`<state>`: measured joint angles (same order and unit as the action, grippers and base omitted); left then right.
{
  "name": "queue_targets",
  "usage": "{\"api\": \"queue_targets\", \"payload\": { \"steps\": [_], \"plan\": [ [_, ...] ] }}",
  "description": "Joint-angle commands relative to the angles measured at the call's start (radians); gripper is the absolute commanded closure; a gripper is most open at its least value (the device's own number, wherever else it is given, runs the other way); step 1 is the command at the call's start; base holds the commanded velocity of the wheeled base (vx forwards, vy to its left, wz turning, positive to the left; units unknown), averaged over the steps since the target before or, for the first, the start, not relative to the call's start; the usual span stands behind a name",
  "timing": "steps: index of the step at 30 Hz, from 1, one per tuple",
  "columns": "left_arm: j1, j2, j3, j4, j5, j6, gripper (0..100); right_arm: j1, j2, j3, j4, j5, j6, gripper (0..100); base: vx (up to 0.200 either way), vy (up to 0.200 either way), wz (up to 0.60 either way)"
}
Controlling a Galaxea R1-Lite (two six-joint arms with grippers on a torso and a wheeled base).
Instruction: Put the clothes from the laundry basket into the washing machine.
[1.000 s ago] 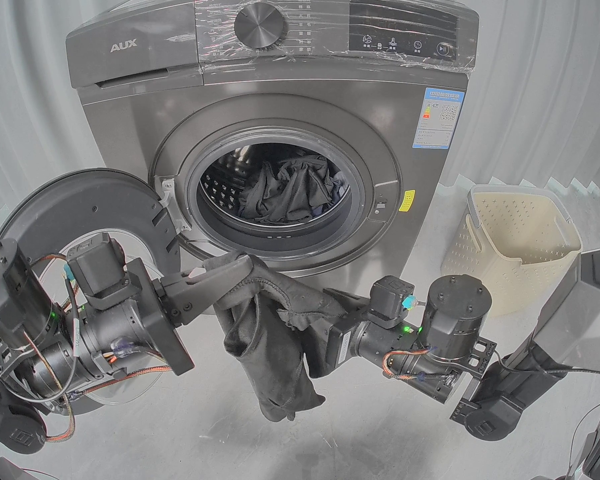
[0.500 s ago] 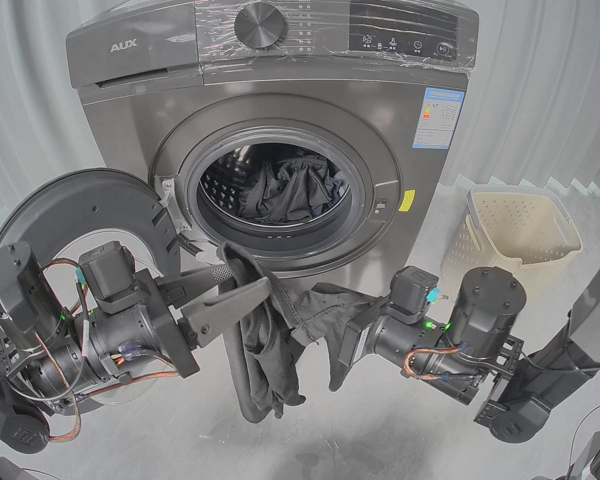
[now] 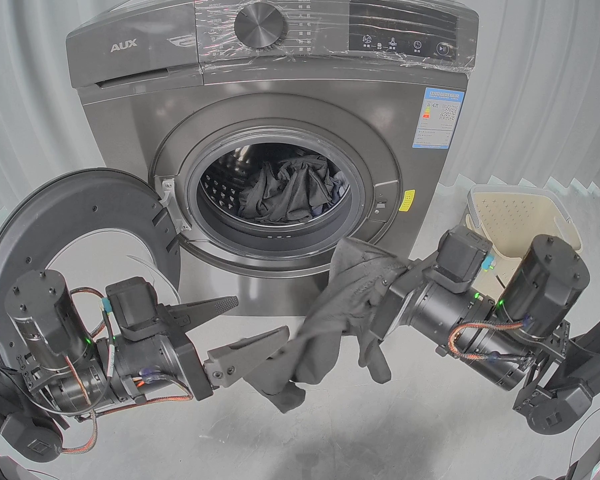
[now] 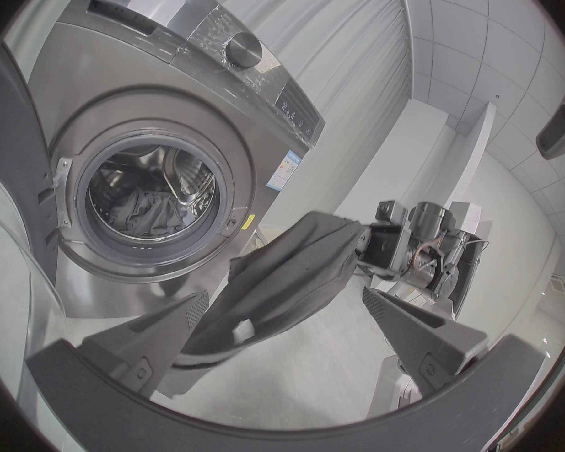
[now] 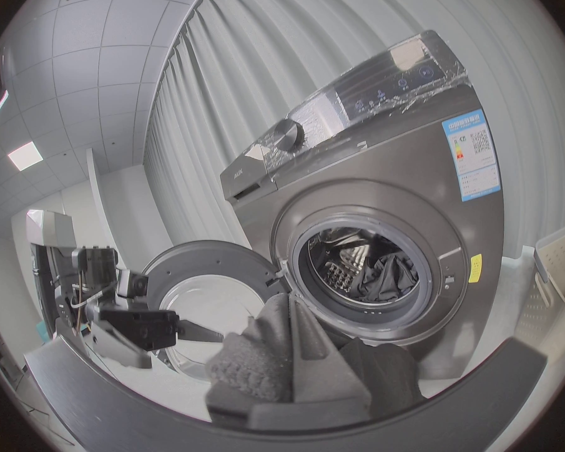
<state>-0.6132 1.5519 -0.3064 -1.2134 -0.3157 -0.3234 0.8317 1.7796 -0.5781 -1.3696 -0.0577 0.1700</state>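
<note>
Hanging in front of the washer (image 3: 273,101) right now is one dark garment (image 3: 330,321), pinched at its upper end by the right tool (image 5: 289,346), which is clamped tight on the cloth. In the head view, folds cover that tool's tips. The garment drapes below the port's lower rim, a little right of centre, and its tail is clear of the floor (image 3: 380,435).

Over on the other side, the left tool (image 3: 261,315) has its jaws spread wide and grips nothing. It sits low and left of the garment. The cloth's lower edge runs right by one finger, and I cannot tell whether they touch.

The door (image 3: 67,215) is swung wide open to the left, behind the left arm, so the round port faces both arms with open air in front.

The count is one washer, one door, one basket (image 3: 513,218), two tools and one garment in the air.

Inside the drum a dark pile (image 3: 287,188) lies low and toward the back. How many pieces make it up is impossible to say.

The basket stands on the floor just right of the washer. The right arm covers its lower front, so its bottom is hidden.
</note>
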Motion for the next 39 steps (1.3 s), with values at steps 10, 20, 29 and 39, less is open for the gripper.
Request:
{"api": "queue_targets", "payload": {
  "steps": [10, 20, 29, 39],
  "plan": [
    [0.000, 0.096, 0.110, -0.002, 0.000, 0.014, 0, -0.003, -0.019, -0.063, -0.013, -0.004, -0.001, 100, 0.000, 0.000, 0.00],
    [0.000, 0.221, 0.118, -0.052, -0.009, 0.061, 0, -0.003, -0.020, -0.072, -0.014, -0.005, -0.001, 100, 0.000, 0.000, 0.00],
    [0.006, 0.450, 0.174, -0.275, 0.000, 0.116, 0, 0.001, -0.017, -0.066, -0.014, -0.004, 0.000, 100, 0.000, 0.000, 0.00],
    [-0.017, 0.568, 0.159, -0.336, -0.011, 0.135, 0, 0.003, -0.014, -0.071, -0.013, -0.005, 0.000, 100, 0.000, 0.000, 0.00]
  ]
}}
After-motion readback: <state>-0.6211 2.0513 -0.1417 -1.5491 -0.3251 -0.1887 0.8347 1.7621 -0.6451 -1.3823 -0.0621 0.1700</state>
